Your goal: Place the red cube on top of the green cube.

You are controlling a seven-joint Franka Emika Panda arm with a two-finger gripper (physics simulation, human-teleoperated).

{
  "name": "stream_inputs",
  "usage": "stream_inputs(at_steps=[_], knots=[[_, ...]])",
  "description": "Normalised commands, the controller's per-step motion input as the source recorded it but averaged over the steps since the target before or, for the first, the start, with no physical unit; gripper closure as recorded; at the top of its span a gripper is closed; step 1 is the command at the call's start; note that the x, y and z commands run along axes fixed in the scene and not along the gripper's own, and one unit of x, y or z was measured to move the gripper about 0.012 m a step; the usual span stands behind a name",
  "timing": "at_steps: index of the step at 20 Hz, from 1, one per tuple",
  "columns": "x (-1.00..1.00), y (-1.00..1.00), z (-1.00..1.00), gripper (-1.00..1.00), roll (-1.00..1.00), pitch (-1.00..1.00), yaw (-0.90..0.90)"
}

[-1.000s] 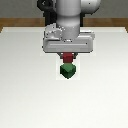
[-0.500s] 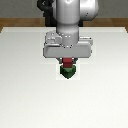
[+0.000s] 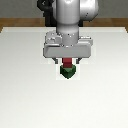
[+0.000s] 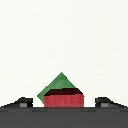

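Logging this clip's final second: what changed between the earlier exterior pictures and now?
The arm carried the small dark-red cube down until it sits on, or just above, the slightly larger dark-green cube. In the wrist view the pincer now has its fingertips clear of the red cube's sides, so it looks let go. The green cube kept its place on the white table.

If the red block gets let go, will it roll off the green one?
Probably not: the red cube has flat faces, so it should sit, not roll. It looks stiff, unsquashed in the pincer. It seems centred on the slightly wider green cube, so tipping seems unlikely.
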Motion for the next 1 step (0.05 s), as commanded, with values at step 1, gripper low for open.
stream_inputs(at_steps=[1], knots=[[0.00,0.00,0.00,-1.00,0.00,0.00,0.00]])
